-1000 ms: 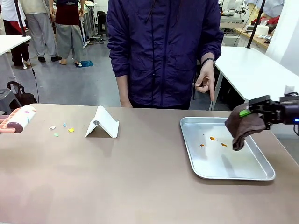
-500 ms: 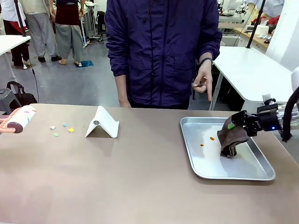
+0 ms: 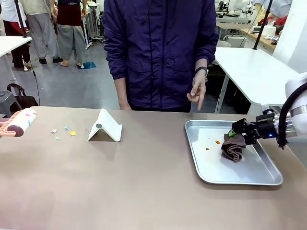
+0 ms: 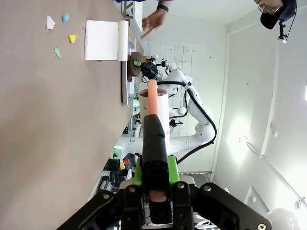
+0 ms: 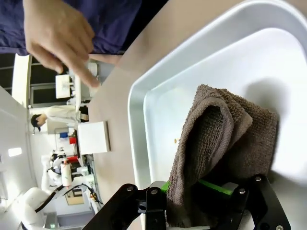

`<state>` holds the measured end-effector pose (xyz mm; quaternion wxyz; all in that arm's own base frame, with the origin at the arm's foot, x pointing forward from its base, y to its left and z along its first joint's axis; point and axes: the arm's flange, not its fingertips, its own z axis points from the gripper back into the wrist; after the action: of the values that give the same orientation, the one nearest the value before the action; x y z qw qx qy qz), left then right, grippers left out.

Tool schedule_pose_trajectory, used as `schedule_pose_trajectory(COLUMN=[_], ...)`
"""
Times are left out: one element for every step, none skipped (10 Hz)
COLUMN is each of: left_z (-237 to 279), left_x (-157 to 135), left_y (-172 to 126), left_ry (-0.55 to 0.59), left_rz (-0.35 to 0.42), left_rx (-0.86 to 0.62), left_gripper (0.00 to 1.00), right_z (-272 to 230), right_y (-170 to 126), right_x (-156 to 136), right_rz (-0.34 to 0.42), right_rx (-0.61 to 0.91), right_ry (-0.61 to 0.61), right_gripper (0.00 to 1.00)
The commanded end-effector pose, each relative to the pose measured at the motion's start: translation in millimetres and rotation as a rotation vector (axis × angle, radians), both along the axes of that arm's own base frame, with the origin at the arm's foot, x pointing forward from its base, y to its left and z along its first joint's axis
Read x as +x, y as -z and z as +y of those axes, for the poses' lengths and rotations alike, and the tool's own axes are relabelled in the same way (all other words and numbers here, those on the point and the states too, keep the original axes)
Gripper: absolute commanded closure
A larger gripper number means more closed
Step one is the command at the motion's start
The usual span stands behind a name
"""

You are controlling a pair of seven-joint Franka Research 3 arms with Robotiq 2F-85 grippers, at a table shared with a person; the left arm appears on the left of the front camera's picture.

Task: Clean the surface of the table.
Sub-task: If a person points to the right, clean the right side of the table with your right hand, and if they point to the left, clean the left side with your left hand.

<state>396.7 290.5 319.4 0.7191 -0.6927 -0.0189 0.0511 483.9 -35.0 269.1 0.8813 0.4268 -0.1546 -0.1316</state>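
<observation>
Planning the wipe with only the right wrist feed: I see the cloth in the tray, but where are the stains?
Observer: In the front view, orange spots sit on the tray floor, just left of the brown cloth held by the right tool.
Operator: Any mess on the table itself?
Observer: Yes, small coloured paper scraps lie on the table, left of the white stand.
Operator: What is the other arm holding?
Observer: The left tool is shut on a lint roller, at the table's left end.
</observation>
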Motion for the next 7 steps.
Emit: schedule_pose_trajectory(left_z=[-3.5, -3.5, -3.5, -3.5, -3.5, -3.5, -3.5], left_x=[-4.2, -4.2, -4.2, -4.2, -4.2, -4.2, -4.2], left_y=[-3.8, -3.8, -3.8, -3.8, -3.8, -3.8, -3.8], left_ry=[-0.002, -0.002, -0.002, -0.002, -0.002, -0.002, -0.002], left_rz=[-0.021, -0.021, -0.021, -0.021, -0.021, -0.021, -0.021], left_rx=[-0.006, -0.006, -0.006, -0.006, -0.006, -0.006, -0.006], left_gripper=[1.00, 1.00, 1.00, 1.00, 1.00, 1.00, 1.00], right_z=[4.4, 7.9, 13.5, 20.5, 26.0, 31.4, 36.8], right_y=[7.5, 8.1, 7.5, 5.6, 2.0, -1.7, -5.8], right_x=[4.3, 4.8, 5.3, 6.4, 6.4, 6.5, 6.2], right_rz=[-0.035, -0.030, -0.030, -0.034, -0.039, -0.043, -0.047], right_rx=[-0.069, -0.076, -0.092, -0.105, -0.116, -0.137, -0.160], right_ry=[0.014, 0.003, -0.014, -0.037, -0.055, -0.074, -0.094], right_gripper=[1.00, 1.00, 1.00, 1.00, 1.00, 1.00, 1.00])
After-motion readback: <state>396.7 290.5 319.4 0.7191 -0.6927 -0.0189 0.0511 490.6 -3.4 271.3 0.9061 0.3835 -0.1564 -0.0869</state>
